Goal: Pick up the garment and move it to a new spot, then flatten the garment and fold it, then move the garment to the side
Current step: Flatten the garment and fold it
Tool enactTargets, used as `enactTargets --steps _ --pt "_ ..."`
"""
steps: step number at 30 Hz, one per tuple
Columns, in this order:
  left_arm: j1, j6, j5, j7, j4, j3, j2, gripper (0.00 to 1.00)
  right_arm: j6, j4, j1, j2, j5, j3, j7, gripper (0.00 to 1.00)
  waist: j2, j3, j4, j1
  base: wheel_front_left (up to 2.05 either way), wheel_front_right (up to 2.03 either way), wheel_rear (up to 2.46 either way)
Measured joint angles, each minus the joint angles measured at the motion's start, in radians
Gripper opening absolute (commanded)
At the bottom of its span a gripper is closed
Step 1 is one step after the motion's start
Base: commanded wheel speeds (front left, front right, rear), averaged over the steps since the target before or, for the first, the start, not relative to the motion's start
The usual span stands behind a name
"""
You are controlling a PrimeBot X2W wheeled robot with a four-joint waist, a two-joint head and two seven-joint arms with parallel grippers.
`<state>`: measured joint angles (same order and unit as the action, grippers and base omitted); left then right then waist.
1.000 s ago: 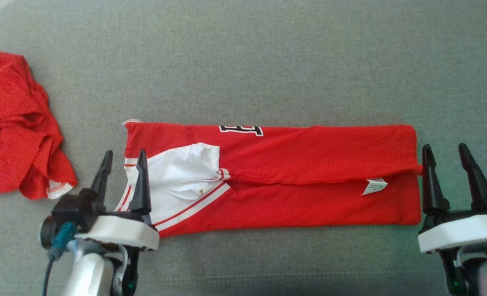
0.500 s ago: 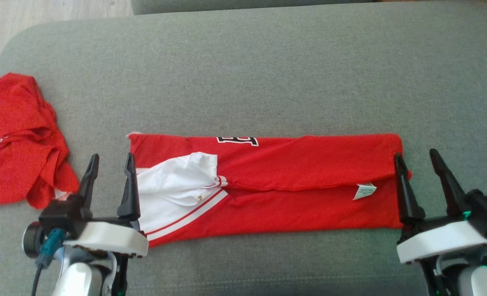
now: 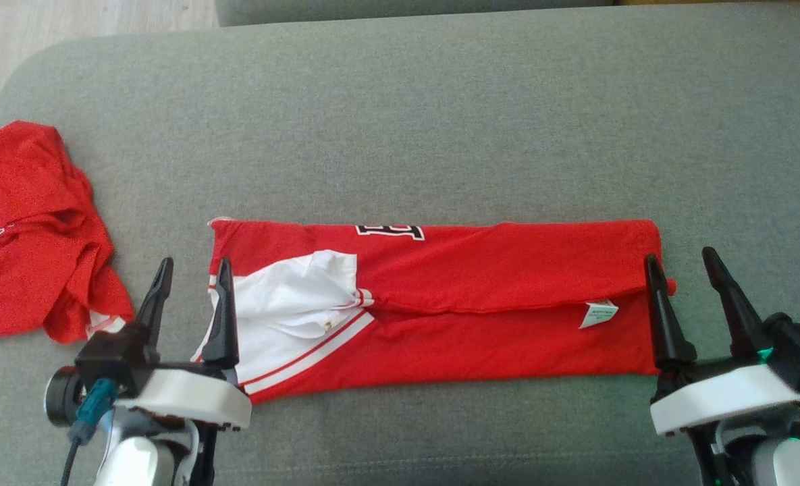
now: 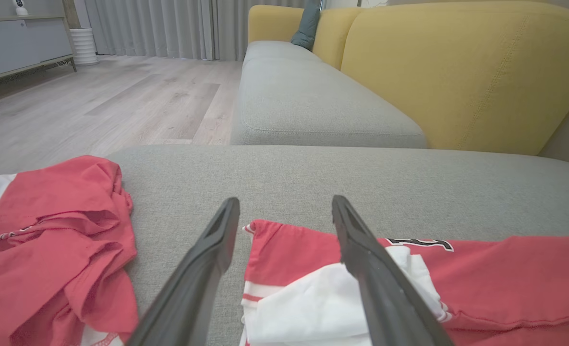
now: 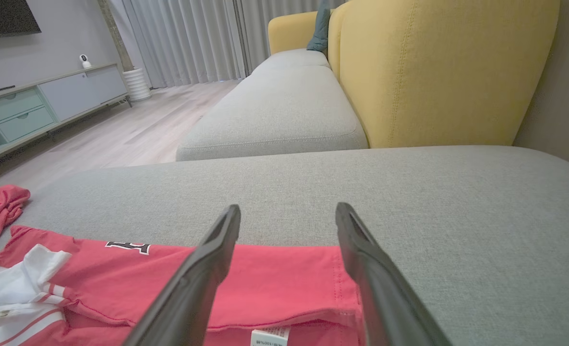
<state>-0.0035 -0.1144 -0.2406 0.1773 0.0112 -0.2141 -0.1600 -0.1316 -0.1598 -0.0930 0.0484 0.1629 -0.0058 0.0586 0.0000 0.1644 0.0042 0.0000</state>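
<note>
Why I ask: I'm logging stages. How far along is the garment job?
Done: the garment lies flattened on the grey cushion, folded lengthwise into a long band. In hand: the left gripper and right gripper stand open at its two short ends, holding nothing. Left: probably folding the band end to end, then moving it to the side.

A wide band of bare cushion (image 3: 440,115) is left open beyond the garment (image 3: 474,297), which is laid across it as a long strip. A narrower bare strip is seen along its near edge. On the left, room is limited by a crumpled shirt (image 3: 28,229), set just beside the left gripper (image 3: 195,262) with a small gap. Bare cushion is seen right of the right gripper (image 3: 680,254). Farther back, passage is closed by a yellow backrest (image 5: 433,72).
</note>
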Motion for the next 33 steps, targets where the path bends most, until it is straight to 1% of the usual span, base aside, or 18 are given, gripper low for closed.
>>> enactTargets --steps 4,8,9,13,16,18,23,31,32,33 --pt "-0.002 0.0 0.0 0.0 -0.005 -0.004 0.0 1.0 0.0 0.015 0.001 0.0 0.015 -0.006 -0.001 1.0 0.0 0.015 0.003 0.0 0.0 0.0 0.0" --pt "-0.019 0.001 0.0 0.0 -0.005 -0.012 0.0 1.0 0.0 0.079 0.018 0.006 0.025 -0.044 -0.001 1.0 0.0 0.048 0.008 0.0 0.0 0.0 0.0" --pt "-0.019 0.001 0.0 0.0 -0.005 -0.012 0.0 1.0 0.0 0.079 0.018 0.006 0.025 -0.044 -0.001 1.0 0.0 0.048 0.008 0.0 0.0 0.0 0.0" --pt "-0.071 0.009 0.0 0.009 -0.001 -0.029 0.002 1.0 0.0 0.169 0.076 0.03 0.026 -0.079 0.004 1.0 0.0 0.086 0.016 0.0 0.0 0.0 0.0" --pt "-0.101 0.01 0.0 0.012 0.005 -0.033 0.004 1.0 0.0 0.227 0.119 0.03 0.035 -0.095 0.023 1.0 0.0 0.114 0.024 0.0001 0.0 0.0 0.0" --pt "-0.114 0.013 0.0 0.019 0.01 -0.034 0.005 1.0 0.0 0.255 0.137 0.029 0.062 -0.1 0.051 1.0 0.0 0.132 0.03 0.0001 0.0 0.0 0.0" --pt "-0.149 0.019 0.0 0.03 0.029 -0.037 0.005 1.0 0.0 0.291 0.144 0.021 0.063 -0.118 0.162 1.0 0.0 0.177 0.041 0.0001 0.0 0.0 0.0" --pt "-0.166 0.019 0.002 0.046 0.051 -0.037 0.005 1.0 0.0 0.217 0.139 0.016 0.11 -0.116 0.327 1.0 0.0 0.197 0.039 0.0001 0.0 0.0 0.0" --pt "-0.166 0.019 0.002 0.048 0.053 -0.037 0.005 1.0 0.0 0.207 0.137 0.016 0.12 -0.115 0.349 0.86 0.0 0.197 0.039 0.0001 0.0 0.0 0.0" --pt "-0.166 0.019 0.002 0.049 0.054 -0.037 0.005 1.0 0.0 0.199 0.132 0.016 0.122 -0.113 0.37 0.65 0.0 0.197 0.038 0.0001 0.0 0.0 0.0"
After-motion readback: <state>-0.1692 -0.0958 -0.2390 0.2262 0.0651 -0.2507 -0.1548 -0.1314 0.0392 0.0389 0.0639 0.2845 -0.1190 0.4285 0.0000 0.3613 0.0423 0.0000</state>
